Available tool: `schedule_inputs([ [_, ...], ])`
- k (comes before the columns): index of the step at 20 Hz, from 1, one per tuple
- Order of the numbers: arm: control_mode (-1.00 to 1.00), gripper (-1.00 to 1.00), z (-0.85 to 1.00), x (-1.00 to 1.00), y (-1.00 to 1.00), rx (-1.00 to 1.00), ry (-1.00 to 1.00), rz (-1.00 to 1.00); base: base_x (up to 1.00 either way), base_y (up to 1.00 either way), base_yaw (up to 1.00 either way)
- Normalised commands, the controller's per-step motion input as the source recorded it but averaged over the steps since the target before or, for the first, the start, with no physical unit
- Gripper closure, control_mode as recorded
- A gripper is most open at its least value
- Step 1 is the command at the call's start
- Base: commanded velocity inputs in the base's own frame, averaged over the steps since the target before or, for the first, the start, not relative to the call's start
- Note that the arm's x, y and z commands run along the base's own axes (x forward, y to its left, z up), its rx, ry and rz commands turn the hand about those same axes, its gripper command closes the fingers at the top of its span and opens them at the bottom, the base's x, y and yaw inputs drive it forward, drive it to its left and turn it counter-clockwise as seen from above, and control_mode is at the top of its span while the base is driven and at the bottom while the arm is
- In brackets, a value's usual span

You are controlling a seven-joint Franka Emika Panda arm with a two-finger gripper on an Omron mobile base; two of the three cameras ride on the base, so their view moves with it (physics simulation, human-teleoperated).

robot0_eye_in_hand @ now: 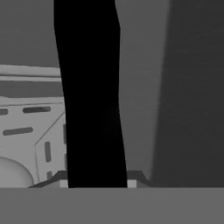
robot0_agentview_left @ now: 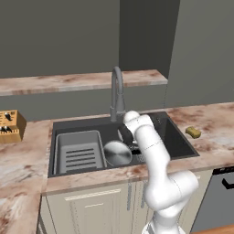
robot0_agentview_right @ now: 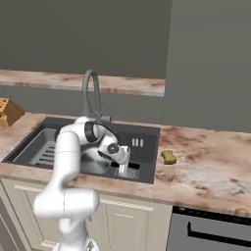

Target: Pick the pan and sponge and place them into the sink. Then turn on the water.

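Observation:
The round silver pan lies in the dark grey sink, just right of the ridged rack. My arm reaches down into the basin, and my gripper is low at the pan's right side. In the hand view the pan's black handle runs straight up from between my fingertips, with my gripper shut on it and the slotted sink drain at lower left. The yellow-brown sponge rests on the counter right of the sink. No stream of water falls from the faucet.
The tall arched faucet stands behind the basin, close above my arm. A wooden knife block sits on the counter at far left. A dark dishwasher front is below the counter on the right. A raised ledge runs along the back wall.

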Motion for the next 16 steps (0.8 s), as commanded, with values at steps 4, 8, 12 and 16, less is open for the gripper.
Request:
schedule_inputs([
  [4, -1.0, -1.0, -0.01, 0.17, -0.24, 0.13, 0.0, 0.0, 0.0, 0.0, 0.0],
  [8, -1.0, -1.0, 0.47, 0.0, -0.19, 0.21, -0.05, 0.0, 0.0, 0.0, 0.0],
  [12, -1.0, -1.0, 0.79, 0.0, -0.16, 0.18, -0.07, 0.0, 0.0, 0.0, 0.0],
  [16, -1.0, -1.0, 0.76, 0.0, -0.08, 0.14, -0.07, 0.0, 0.0, 0.0, 0.0],
])
